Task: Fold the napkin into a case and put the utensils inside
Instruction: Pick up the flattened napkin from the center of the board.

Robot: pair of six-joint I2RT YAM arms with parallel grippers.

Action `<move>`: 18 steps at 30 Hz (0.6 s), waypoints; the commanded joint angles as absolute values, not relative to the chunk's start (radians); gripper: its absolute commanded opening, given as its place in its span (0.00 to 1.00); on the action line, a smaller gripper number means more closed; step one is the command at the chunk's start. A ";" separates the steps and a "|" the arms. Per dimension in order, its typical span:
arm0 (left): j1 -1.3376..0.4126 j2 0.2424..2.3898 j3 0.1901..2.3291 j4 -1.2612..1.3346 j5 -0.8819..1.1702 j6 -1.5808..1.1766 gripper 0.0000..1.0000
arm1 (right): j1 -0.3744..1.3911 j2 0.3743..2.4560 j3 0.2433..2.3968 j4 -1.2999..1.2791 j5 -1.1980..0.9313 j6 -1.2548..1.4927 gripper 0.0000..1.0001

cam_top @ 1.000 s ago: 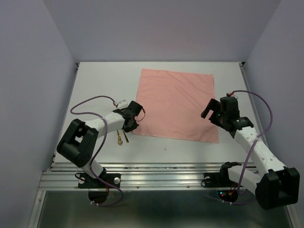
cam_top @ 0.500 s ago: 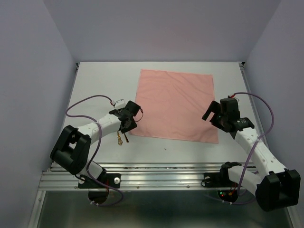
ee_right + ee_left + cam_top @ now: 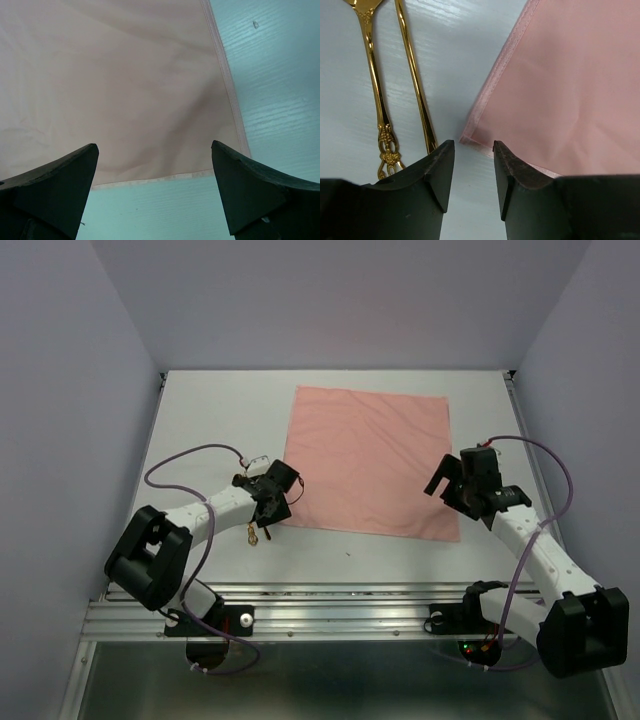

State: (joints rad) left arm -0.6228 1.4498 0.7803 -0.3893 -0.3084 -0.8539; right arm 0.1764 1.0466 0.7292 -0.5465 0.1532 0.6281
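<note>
Part-open over a corner of the napkin (image 3: 560, 90) toward the bench (image 3: 200, 420) near edge, the left gripper (image 3: 473, 144) risks snagging the utensils (image 3: 415, 85) just beside; the wide-open right gripper (image 3: 154, 146) may miss the thin hem

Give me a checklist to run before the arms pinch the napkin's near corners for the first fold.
1. Napkin flat and unfolded on the table: ok.
2. Left gripper open, with the near-left corner just ahead of its gap: ok.
3. Right gripper wide open over the near-right corner: not yet, the corner is outside its gap.
4. Utensils off the cloth, side by side on the table to its left: ok.
5. Left gripper clear of the utensil handles: cannot tell, because their ends run behind one finger.
6. Grippers low enough to pinch the cloth: left cannot tell, right not yet.
</note>
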 commanded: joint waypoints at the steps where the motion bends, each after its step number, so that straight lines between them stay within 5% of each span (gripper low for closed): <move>1: -0.627 1.477 0.776 -0.376 -0.307 -0.822 0.47 | 0.172 1.063 0.719 -0.514 0.152 0.632 1.00; 10: -0.629 1.572 0.801 -0.356 -0.311 -0.813 0.40 | 0.172 1.078 0.726 -0.520 0.183 0.646 1.00; 12: -0.629 1.588 0.814 -0.359 -0.319 -0.813 0.33 | 0.172 1.086 0.730 -0.531 0.184 0.647 1.00; 15: -0.629 1.608 0.847 -0.385 -0.333 -0.805 0.00 | 0.172 1.110 0.738 -0.557 0.164 0.672 1.00; 18: -0.629 1.594 0.865 -0.394 -0.334 -0.801 0.00 | 0.172 1.182 0.779 -0.590 0.042 0.689 1.00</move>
